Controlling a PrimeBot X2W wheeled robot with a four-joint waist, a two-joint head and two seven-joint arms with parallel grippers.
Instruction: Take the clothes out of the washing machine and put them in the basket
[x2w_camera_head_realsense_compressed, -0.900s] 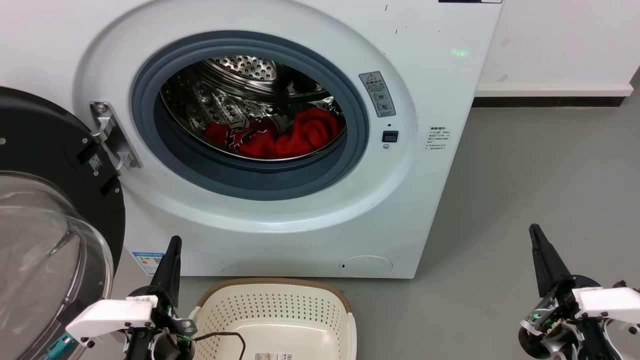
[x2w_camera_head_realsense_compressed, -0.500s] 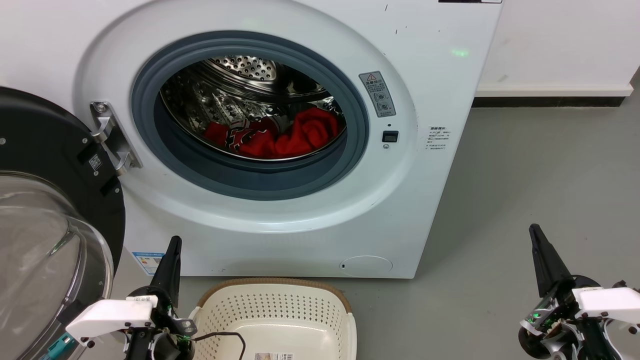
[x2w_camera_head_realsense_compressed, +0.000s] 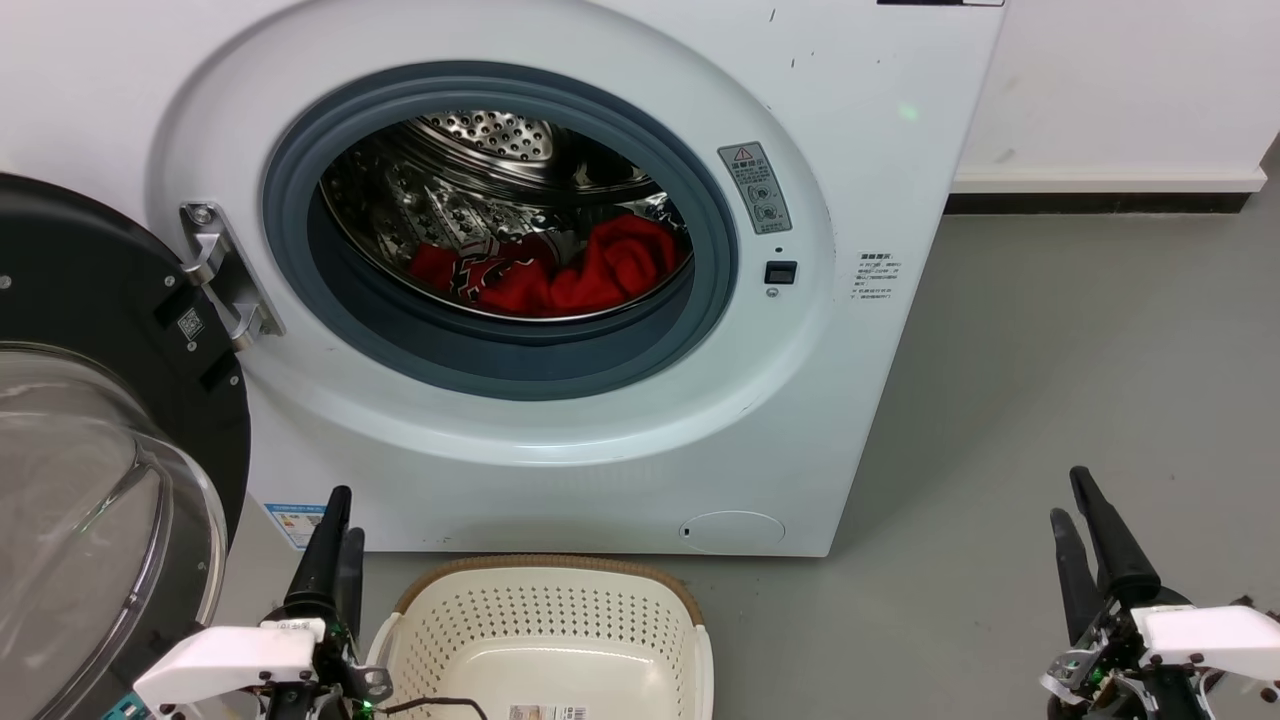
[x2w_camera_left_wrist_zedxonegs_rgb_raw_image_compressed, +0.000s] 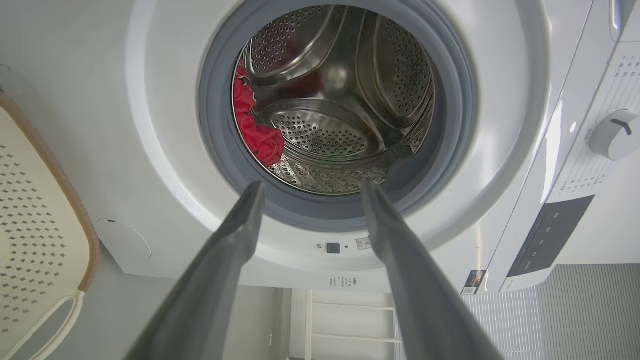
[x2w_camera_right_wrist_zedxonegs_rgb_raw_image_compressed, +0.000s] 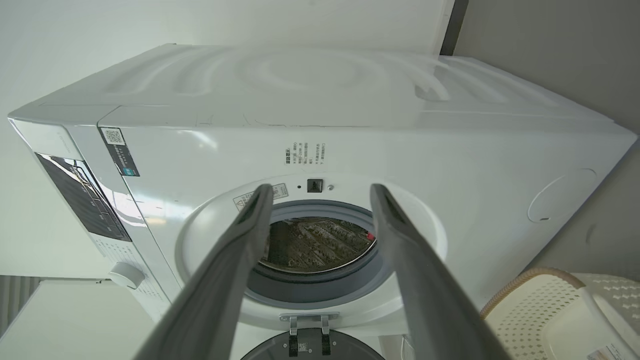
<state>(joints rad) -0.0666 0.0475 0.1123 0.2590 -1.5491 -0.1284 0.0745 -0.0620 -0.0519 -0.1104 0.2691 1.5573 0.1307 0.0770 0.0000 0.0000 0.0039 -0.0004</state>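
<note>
Red clothes (x2w_camera_head_realsense_compressed: 560, 278) lie inside the open washing machine (x2w_camera_head_realsense_compressed: 560, 450) at 12 o'clock, basket (x2w_camera_head_realsense_compressed: 545, 572) at 6; left gripper (x2w_camera_head_realsense_compressed: 346, 512) at 7 and right gripper (x2w_camera_head_realsense_compressed: 1069, 492) at 4, both spread and empty, so a first reach inside seems next.

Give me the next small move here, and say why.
Probably raise the left gripper toward the porthole to reach the clothes. The door stands open, the clothes lie inside, the basket holds none of them, and that gripper is open, low and empty.
</note>
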